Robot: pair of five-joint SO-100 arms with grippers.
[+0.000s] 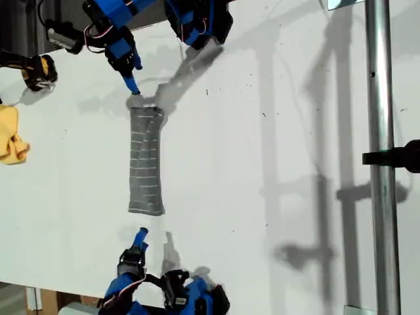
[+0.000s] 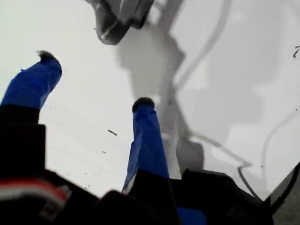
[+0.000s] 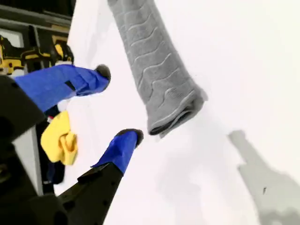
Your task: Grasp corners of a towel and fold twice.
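The grey striped towel (image 1: 146, 161) lies on the white table (image 1: 275, 164), folded into a long narrow strip. Its corners are stacked at the two short ends (image 1: 146, 209). My first gripper (image 1: 133, 84) belongs to the arm at the top of the exterior view and hangs just beyond the towel's far end. It is open (image 2: 93, 79) and holds nothing; a blurred grey shape ahead of it may be the towel's end. My second gripper (image 1: 141, 236) hovers just short of the near end, also open (image 3: 118, 104) and empty. The folded towel (image 3: 157, 70) lies beside its fingertips, apart from them.
A small yellow cloth (image 1: 12, 139) lies at the exterior view's left edge, also seen as the yellow cloth (image 3: 58, 138). A yellow-and-black power tool (image 1: 36, 69) sits above it. A metal pole (image 1: 380, 157) with a black clamp (image 1: 400, 156) crosses the exterior view's right.
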